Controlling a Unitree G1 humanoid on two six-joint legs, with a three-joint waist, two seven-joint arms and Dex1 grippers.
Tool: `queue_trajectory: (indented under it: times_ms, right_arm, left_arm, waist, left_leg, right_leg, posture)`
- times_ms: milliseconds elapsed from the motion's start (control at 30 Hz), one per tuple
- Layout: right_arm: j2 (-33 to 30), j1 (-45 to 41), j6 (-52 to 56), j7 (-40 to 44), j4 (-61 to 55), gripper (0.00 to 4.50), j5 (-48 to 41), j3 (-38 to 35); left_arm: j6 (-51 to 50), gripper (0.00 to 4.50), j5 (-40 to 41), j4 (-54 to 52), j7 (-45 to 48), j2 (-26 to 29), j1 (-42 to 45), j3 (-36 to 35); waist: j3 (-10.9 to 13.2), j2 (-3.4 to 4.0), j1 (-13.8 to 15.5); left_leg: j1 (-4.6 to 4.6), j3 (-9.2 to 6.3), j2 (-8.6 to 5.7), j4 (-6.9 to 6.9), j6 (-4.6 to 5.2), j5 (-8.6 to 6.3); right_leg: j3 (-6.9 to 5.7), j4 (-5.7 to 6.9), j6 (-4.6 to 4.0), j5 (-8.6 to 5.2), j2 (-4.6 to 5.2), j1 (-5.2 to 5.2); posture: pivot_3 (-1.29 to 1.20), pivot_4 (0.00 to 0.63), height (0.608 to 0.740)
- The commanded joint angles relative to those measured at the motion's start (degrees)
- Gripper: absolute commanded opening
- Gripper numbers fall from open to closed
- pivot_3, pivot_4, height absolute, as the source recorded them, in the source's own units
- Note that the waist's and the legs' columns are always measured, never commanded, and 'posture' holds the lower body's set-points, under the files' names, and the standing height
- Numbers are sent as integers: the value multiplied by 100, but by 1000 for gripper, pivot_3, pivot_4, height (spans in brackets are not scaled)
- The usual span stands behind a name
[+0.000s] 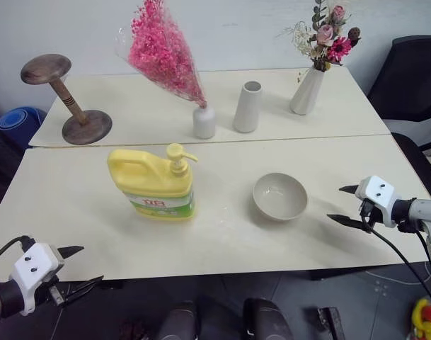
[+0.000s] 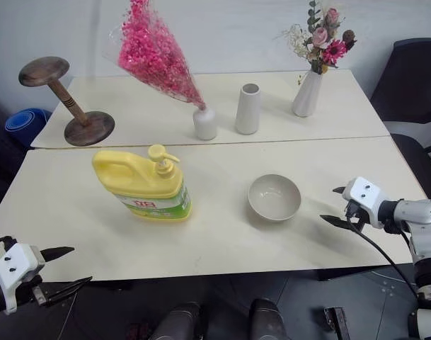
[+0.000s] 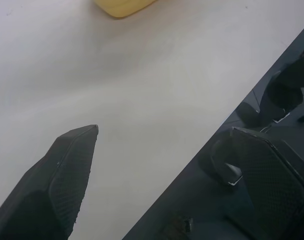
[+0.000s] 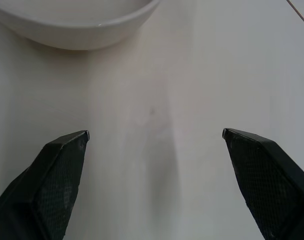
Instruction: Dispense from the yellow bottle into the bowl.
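- The left hand (image 1: 75,268) hung at the near left corner of the worktop (image 1: 222,234), just off its near edge, fingers spread wide and holding nothing.
- The right hand (image 1: 345,204) sat over the right part of the worktop near its right edge, likewise spread wide and empty, its fingers aimed in toward the middle.
- The yellow bottle (image 1: 153,181) stood upright in the left half of the worktop, about midway between near and far edges; from the left hand it lay ahead and inward, well apart.
- Its long axis was vertical, with the handle on the side toward the left edge and the pump spout turned toward the bowl (image 1: 279,196).
- The bowl rested right of centre, apart from the bottle, with bare worktop between them; the spout did not reach over it.
- The bowl was near the right hand, between that hand and the bottle, so the right hand was the nearer to the bowl and the left hand the nearer to the bottle's handle.
- Judgement: nothing had been dispensed yet; the bottle likely had to be brought closer to the bowl, or the bowl slid under the spout, before the pump was pressed.
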State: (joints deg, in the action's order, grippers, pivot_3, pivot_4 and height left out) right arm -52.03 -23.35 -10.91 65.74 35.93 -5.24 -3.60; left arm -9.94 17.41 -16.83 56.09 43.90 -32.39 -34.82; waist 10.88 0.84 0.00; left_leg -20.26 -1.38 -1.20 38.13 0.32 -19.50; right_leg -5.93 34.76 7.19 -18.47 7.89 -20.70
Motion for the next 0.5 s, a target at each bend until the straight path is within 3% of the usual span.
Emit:
queue_trajectory:
  times_ms: [33,333,500]
  right_arm:
    - [-104,-37,73,53,-188,4463,-104,-101]
    - [-122,57,386,59,-718,4463,-109,-85]
    - [-53,91,1713,318,-2062,4463,-950,-307]
  left_arm:
    - [117,4500,-63,-16,40,107,-17,-57]
    - [-492,4500,379,-240,-121,16,162,-188]
    - [-1596,4500,1619,-1145,80,300,393,-515]
  waist:
    - [0,0,1]
    - [0,0,-6]
    - [3,-4,1]
  left_leg:
    - [0,0,0,0,0,0]
    - [0,1,2,0,0,-2]
    - [-2,-5,5,5,-1,-2]
  right_leg:
    - [0,0,0,0,0,0]
    - [2,1,0,0,0,-1]
    - [4,2,-1,1,2,-1]
  posture:
    - [0,150,740]
    - [0,150,740]
    - [0,150,740]
